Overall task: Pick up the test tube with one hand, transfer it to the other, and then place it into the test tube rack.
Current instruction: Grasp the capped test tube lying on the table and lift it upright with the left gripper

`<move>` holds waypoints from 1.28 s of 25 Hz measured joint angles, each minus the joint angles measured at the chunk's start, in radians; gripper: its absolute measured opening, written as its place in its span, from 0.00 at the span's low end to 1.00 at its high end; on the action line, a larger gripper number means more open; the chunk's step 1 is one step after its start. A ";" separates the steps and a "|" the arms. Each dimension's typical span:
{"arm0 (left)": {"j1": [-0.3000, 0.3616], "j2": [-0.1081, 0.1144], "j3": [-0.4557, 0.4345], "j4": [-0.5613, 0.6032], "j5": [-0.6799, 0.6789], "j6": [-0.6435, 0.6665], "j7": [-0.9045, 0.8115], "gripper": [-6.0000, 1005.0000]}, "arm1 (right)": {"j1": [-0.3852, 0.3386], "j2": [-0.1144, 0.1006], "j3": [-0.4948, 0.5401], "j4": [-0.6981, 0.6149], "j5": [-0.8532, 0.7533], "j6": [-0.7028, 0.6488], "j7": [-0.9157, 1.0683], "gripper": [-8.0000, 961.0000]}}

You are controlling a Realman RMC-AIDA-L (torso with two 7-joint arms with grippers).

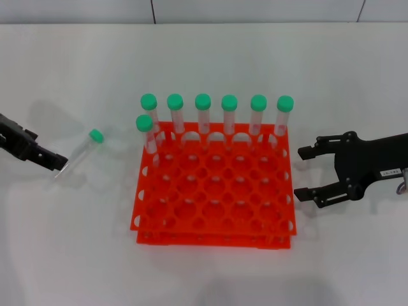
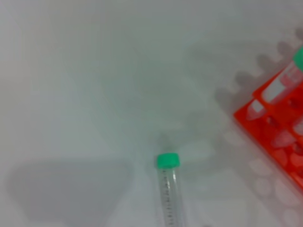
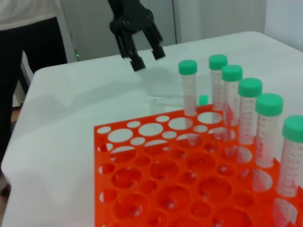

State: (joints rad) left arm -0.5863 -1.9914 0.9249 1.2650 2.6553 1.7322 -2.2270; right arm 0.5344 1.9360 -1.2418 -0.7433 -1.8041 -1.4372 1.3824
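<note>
The big white surface [image 1: 76, 255] holds everything. In the middle sits the test tube rack [image 1: 213, 191], bright orange-red and full of round holes. Seven green-capped tubes [image 1: 203, 115] stand in it, six along the far row and one more at the left end of the next row.

On the robot's right, the right tool [image 1: 305, 172], the black one with a small white sticker, waits just beside the rack. Its two fingers are spread wide apart and hold nothing.

On the robot's left, the left tool [image 3: 144, 56] is close to the loose tube's clear end. From the right wrist view its two fingers are wide apart, with nothing between them.

The test tube [image 1: 81, 150] lies flat on the surface, left of the rack and apart from it. Its green cap [image 2: 167, 161] points toward the rack.

I think the first step, the pick-up, is just starting. Next the left tool needs to go down over the tube's clear body, one finger on each side, and close gently. The tube is round and could roll away if it gets bumped.
</note>
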 joint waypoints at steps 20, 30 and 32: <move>-0.040 -0.030 0.006 -0.147 0.142 -0.108 -0.003 0.87 | -0.005 0.001 0.019 -0.008 -0.005 -0.006 -0.004 0.87; -0.068 -0.034 0.008 -0.264 0.164 -0.188 0.003 0.87 | -0.008 0.001 0.021 -0.010 -0.002 -0.003 -0.015 0.87; -0.072 -0.034 0.008 -0.272 0.165 -0.194 0.003 0.87 | -0.008 0.001 0.021 -0.010 -0.002 -0.002 -0.015 0.87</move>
State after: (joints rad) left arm -0.6578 -2.0251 0.9327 0.9929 2.8202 1.5379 -2.2242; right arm 0.5261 1.9374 -1.2210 -0.7537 -1.8061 -1.4396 1.3676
